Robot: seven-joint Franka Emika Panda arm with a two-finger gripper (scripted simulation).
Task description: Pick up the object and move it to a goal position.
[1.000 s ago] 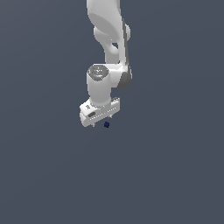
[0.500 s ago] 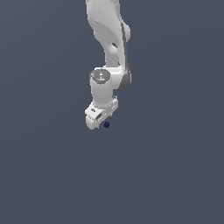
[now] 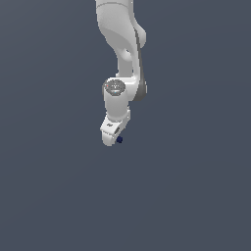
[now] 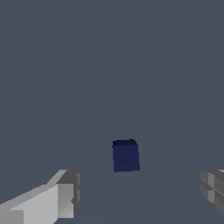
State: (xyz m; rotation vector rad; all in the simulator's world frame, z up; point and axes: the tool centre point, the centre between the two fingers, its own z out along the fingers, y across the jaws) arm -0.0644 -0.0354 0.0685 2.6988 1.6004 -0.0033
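The object, a tiny dark navy-blue cube (image 4: 126,155), lies on the flat grey floor. In the wrist view it sits between and just beyond my two fingers (image 4: 65,194), untouched by either. My gripper (image 4: 140,192) is open, its jaws standing wide apart with a broad gap on each side of the cube. In the exterior view the cube (image 3: 119,139) peeks out right beside the white gripper (image 3: 111,135), on the exterior view's right of it, and the arm hides the fingertips.
The white arm (image 3: 122,54) comes down from the top of the exterior view. Around it there is only plain grey floor (image 3: 59,186).
The wrist has turned about its vertical axis, so the hand looks narrower in the exterior view now. The cube has stayed where it was.
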